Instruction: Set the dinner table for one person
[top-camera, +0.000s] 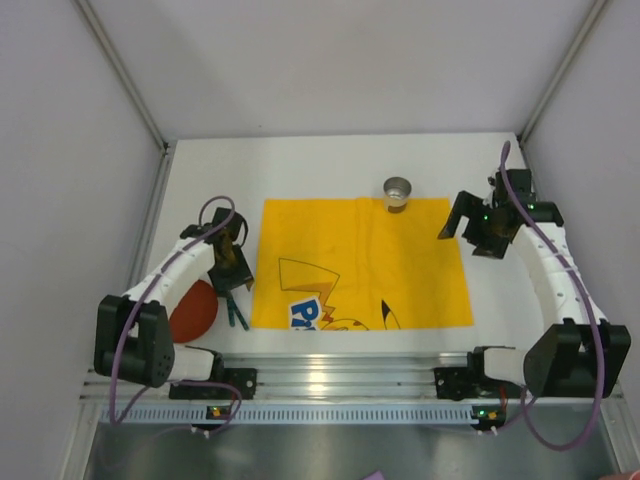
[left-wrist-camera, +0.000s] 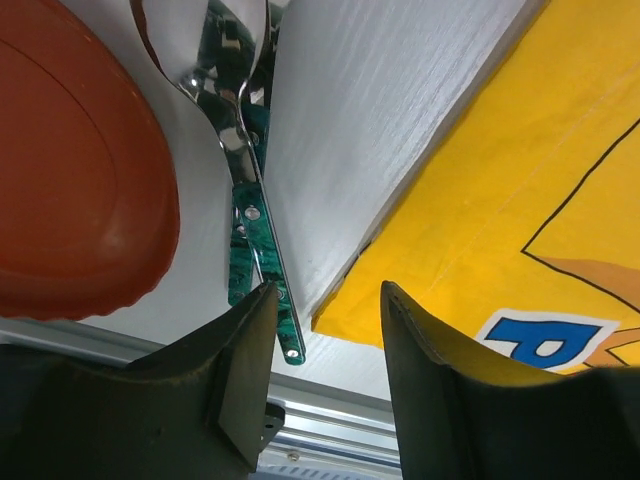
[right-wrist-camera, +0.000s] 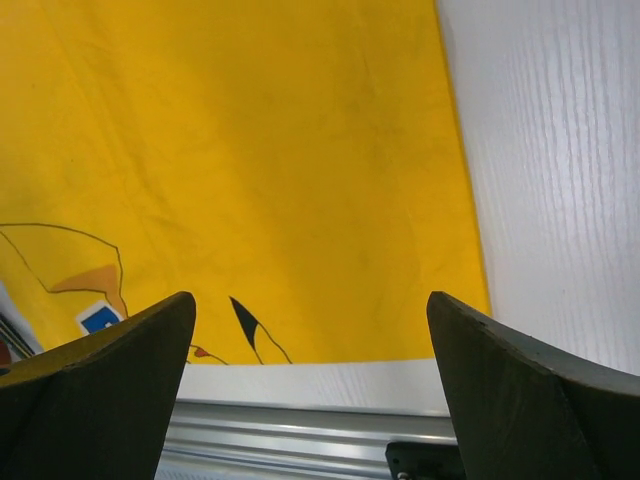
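The white dinner table (top-camera: 300, 165) carries a yellow cartoon-printed cloth (top-camera: 360, 262) at its middle. A small metal cup (top-camera: 397, 190) stands at the cloth's far edge. A red plate (top-camera: 195, 310) lies at the near left, with green-handled cutlery (top-camera: 237, 312) between it and the cloth. My left gripper (top-camera: 229, 272) is open and empty just above the cutlery. The left wrist view shows the plate (left-wrist-camera: 70, 170), the cutlery (left-wrist-camera: 247, 225) and the cloth's corner (left-wrist-camera: 520, 190) beyond my left gripper (left-wrist-camera: 328, 305). My right gripper (top-camera: 470, 235) is wide open and empty over the cloth's right edge (right-wrist-camera: 250, 170).
A ribbed aluminium rail (top-camera: 330, 375) runs along the near edge and also shows in the right wrist view (right-wrist-camera: 300, 430). Pale grey walls (top-camera: 70, 150) close in the left, right and far sides. Bare white tabletop (right-wrist-camera: 560, 180) lies right of the cloth.
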